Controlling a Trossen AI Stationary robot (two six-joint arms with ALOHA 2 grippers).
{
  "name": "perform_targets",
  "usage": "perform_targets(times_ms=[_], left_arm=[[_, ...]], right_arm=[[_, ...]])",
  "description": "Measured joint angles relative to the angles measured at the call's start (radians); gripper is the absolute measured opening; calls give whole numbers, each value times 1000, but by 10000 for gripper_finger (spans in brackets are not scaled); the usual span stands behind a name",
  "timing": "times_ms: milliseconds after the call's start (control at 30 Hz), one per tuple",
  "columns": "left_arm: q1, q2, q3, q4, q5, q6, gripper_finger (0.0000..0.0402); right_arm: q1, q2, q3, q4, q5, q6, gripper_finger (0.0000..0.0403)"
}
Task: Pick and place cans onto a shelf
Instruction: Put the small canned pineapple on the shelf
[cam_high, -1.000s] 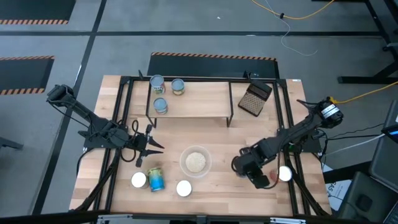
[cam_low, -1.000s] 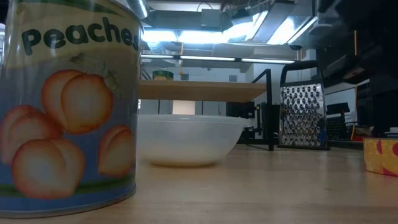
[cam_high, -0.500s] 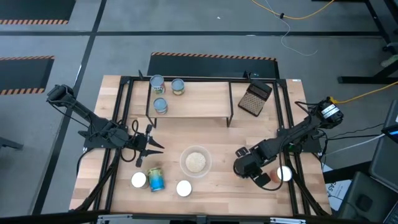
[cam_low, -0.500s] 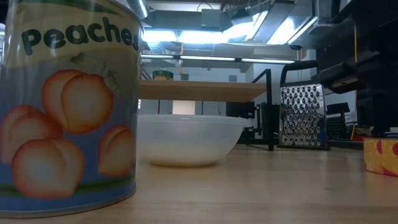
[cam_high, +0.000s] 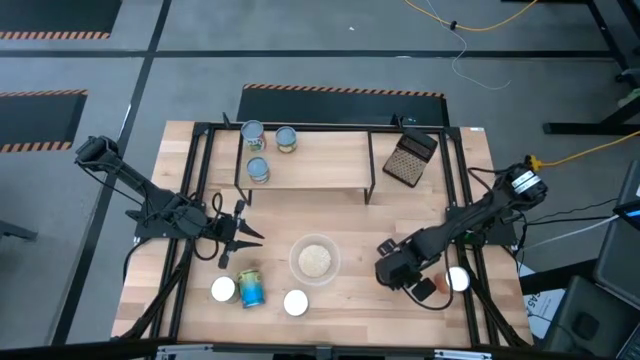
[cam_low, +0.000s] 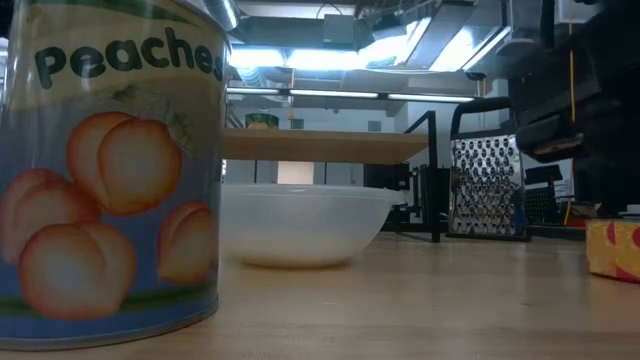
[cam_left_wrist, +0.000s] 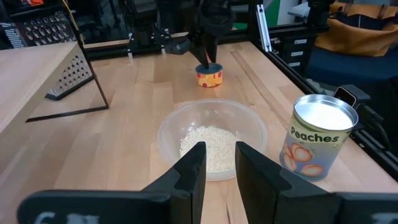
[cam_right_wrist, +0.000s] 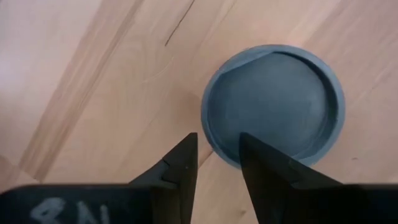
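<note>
hovering low over the near right part of the table, the right gripper (cam_high: 408, 283) (cam_high: 424, 289) points straight down at a small red-orange can standing upright. in the right wrist view its round grey-blue top (cam_right_wrist: 273, 102) lies just past the 2 fingertips (cam_right_wrist: 180, 163), offset to 1 side rather than between them; the fingers sit close together with only a narrow slit, too narrow to take the can, so i judge the jaws must spread and shift toward the can before closing. another white-topped can (cam_high: 458, 279) stands just beside it by the table's right rail.

the left gripper (cam_high: 232, 246) waits over the left part of the table, fingers nearly closed and holding nothing, aimed toward the glass bowl (cam_high: 314, 261) of grains. near it are a blue-green can (cam_high: 250, 288) on its side and 2 white-topped cans (cam_high: 223, 290), which the left arm is nearer.

farther back, the shelf (cam_high: 330, 160) carries 3 cans (cam_high: 258, 170) at its left end, with a grater (cam_high: 410, 158) beside its right end.
</note>
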Motion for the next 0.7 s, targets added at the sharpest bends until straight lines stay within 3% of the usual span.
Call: perform_targets(times_ms=[233, 567, 700], left_arm=[[0, 0, 0, 0, 0, 0, 79], [0, 0, 0, 0, 0, 0, 79], [0, 0, 0, 0, 0, 1, 79]], right_arm=[[0, 24, 4, 6, 1, -9, 113], [1, 26, 8, 84, 23, 28, 19], [-8, 29, 6, 161, 39, 84, 9]])
